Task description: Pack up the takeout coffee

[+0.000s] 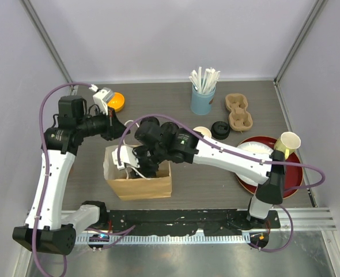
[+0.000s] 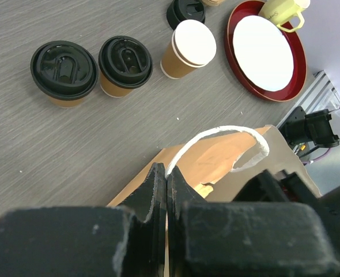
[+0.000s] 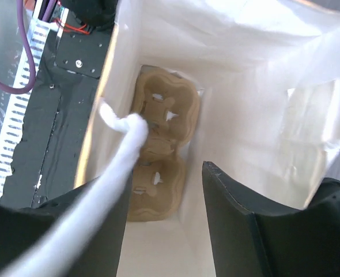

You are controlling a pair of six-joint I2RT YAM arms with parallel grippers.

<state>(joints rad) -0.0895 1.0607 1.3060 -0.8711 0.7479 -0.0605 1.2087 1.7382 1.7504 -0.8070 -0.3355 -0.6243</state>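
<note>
At the left, the left tool [image 2: 166, 173] is clenched on the rim of the paper bag [image 1: 141, 183], just where its white handle [image 2: 216, 134] is rooted. The bag is seen standing upright on the counter [image 1: 216, 190]. The right tool [image 3: 164, 173] is seen inside the bag's mouth, its fingers spread and nothing gripped between them. A cardboard carrier [image 3: 158, 138] is seen lying on the bag's floor beneath it. Outside the bag, two lidded coffee cups [image 2: 63, 69] are set side by side on the counter. An open coffee cup [image 2: 190, 49] is set next in line, with a loose black lid [image 2: 184, 11] just beside it. Farthest right, a red tray [image 1: 291, 179] is seen, bearing a white plate [image 2: 262, 52] and a pale yellow cup [image 1: 288, 143].
</note>
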